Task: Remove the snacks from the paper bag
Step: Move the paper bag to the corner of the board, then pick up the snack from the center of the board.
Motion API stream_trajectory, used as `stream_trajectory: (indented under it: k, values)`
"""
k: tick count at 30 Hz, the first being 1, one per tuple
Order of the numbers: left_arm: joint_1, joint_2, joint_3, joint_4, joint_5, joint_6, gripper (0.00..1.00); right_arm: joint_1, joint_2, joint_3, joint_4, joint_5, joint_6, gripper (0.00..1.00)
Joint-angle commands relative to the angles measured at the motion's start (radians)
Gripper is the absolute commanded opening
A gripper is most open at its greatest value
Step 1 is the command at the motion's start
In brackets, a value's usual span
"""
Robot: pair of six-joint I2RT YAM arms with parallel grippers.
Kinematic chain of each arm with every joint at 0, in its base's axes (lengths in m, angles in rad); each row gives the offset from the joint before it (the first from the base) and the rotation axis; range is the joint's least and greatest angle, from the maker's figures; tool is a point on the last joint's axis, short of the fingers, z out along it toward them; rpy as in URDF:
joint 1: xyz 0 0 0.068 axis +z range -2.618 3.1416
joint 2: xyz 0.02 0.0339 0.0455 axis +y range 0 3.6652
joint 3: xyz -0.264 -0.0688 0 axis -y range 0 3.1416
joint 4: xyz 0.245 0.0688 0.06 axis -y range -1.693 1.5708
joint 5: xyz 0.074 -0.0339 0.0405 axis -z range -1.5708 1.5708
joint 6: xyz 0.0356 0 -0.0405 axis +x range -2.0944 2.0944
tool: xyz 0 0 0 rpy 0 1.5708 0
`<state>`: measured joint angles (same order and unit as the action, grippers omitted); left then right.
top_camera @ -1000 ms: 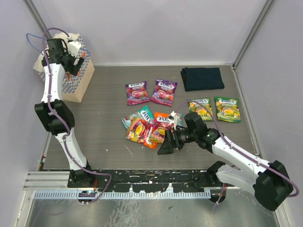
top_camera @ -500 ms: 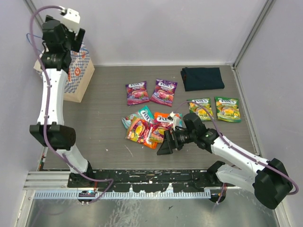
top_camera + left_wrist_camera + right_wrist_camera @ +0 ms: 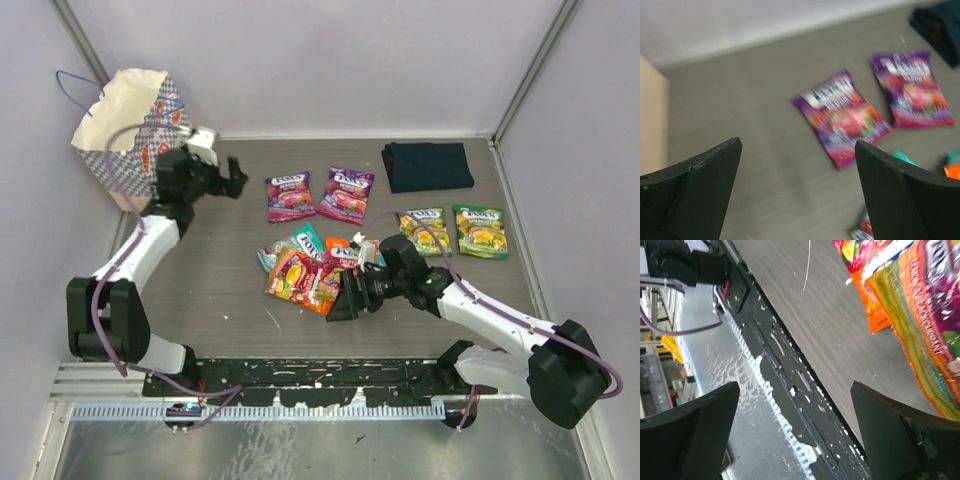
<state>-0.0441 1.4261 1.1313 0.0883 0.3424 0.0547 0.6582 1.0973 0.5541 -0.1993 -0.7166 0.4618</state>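
A grey worktop (image 3: 220, 290) carries everything. The paper bag (image 3: 120, 135) stands tilted in the far-left corner, its mouth open. The left gripper (image 3: 230, 178) hovers just right of the bag, jaws wide apart and holding nothing. The right gripper (image 3: 345, 300) is low near the middle, jaws apart and empty. A navy cloth (image 3: 427, 166) lies folded at the far edge. The snacks (image 3: 300, 272) lie out on the worktop: two purple packets (image 3: 289, 195) toward the far edge, two green packets (image 3: 481, 231) near the right edge, and the rest heaped centrally, beside the right gripper.
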Motion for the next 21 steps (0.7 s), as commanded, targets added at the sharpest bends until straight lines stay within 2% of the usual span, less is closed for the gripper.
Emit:
stream_trajectory:
  k: [1, 4, 8, 11, 14, 17, 21]
  values:
    - [-0.209, -0.048, -0.155, 0.281, -0.092, -0.05, 0.98, 0.006, -0.07, 0.102, -0.028, 0.18, -0.028, 1.0]
    - [-0.387, -0.103, -0.246, 0.295, -0.32, -0.017, 0.98, 0.006, -0.129, 0.141, -0.076, 0.376, -0.023, 1.0]
    - [-0.489, -0.205, -0.312, 0.179, -0.516, -0.176, 0.98, 0.006, -0.136, 0.175, -0.11, 0.515, -0.011, 1.0]
    - [-0.51, -0.291, -0.397, 0.096, -0.552, -0.234, 1.0, -0.001, -0.098, 0.184, -0.13, 0.625, -0.013, 1.0]
    - [-0.511, -0.388, -0.463, 0.016, -0.578, -0.295, 0.96, -0.058, -0.049, 0.182, -0.135, 0.701, -0.019, 1.0]
    - [-0.512, -0.476, -0.503, -0.089, -0.595, -0.327, 0.96, -0.174, -0.006, 0.172, -0.103, 0.655, -0.025, 0.99]
    - [-0.513, -0.58, -0.583, -0.153, -0.565, -0.393, 0.95, -0.283, 0.057, 0.164, -0.035, 0.582, -0.027, 0.85]
